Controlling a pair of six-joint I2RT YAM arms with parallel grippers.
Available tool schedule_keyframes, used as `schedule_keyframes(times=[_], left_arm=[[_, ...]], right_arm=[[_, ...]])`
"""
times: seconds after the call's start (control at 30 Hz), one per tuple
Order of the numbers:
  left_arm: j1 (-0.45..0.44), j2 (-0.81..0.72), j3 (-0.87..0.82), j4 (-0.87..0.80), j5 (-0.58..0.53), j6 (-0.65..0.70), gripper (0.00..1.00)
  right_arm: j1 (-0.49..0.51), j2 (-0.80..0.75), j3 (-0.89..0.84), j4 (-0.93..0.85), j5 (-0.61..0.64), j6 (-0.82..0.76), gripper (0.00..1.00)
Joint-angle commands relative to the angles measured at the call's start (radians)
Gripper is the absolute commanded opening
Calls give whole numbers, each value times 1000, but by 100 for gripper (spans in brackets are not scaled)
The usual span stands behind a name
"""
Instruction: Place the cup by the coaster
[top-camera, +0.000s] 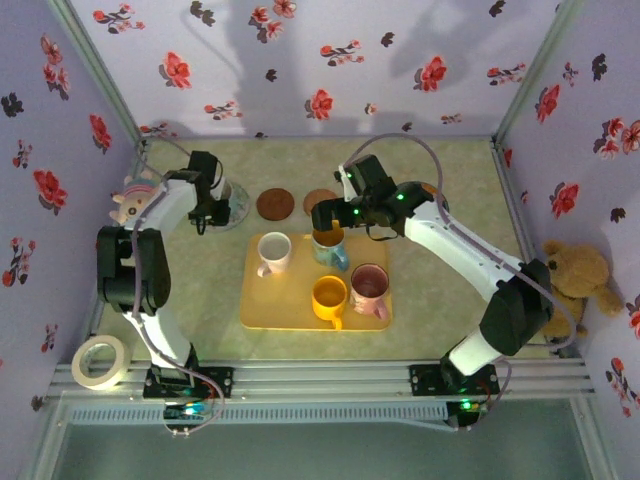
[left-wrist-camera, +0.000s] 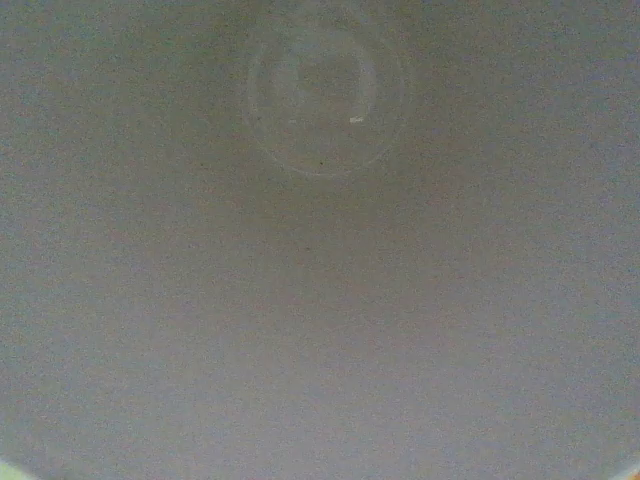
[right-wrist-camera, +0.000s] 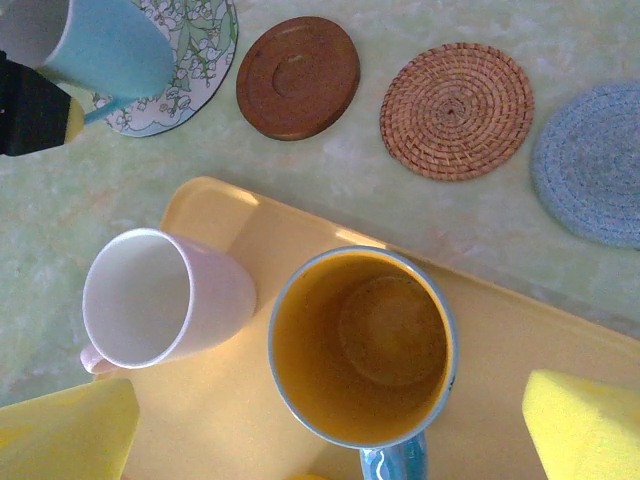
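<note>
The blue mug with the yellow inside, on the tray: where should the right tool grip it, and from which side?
Probably from straight above, pinching the rim wall on the side away from the white mug. The blue mug stands upright, mouth open; the white mug crowds its other side, and the open right tool hangs over it.

Lab booth with floral walls (top-camera: 300, 60), aluminium rails (top-camera: 330, 373).

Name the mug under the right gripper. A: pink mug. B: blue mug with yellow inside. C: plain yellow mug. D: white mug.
B: the right gripper, jaws open, hangs over the blue mug with yellow inside on the tray.
</note>
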Motion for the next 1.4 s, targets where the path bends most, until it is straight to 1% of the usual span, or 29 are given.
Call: schedule_keyframes(times=[0.0,0.43,0.9,1.03,1.13,1.17,1.2,1.37], left_arm=[[8,5,54,61,-17,10,0],[43,37,89,70,-30,19,0],[45,97,101,42,-21,38,1],[45,101,89,43,-21,36,9],[45,102,80,45,-21,38,13],[44,102,78,44,-21,39,16],[45,104,76,42,-18,39,18],[44,102,72,29,-16,38,34]], right_arm=[[8,-5,8,-26,26,15,100],[7,-2,5,-31,40,13,100],[7,-8,-3,-38,43,6,100],[8,-7,-4,-39,47,0,100],[7,-11,-4,-41,49,2,100],[8,-13,-4,-40,49,2,100],[8,-14,-6,-40,51,2,100],[8,-22,-15,-39,55,3,100]])
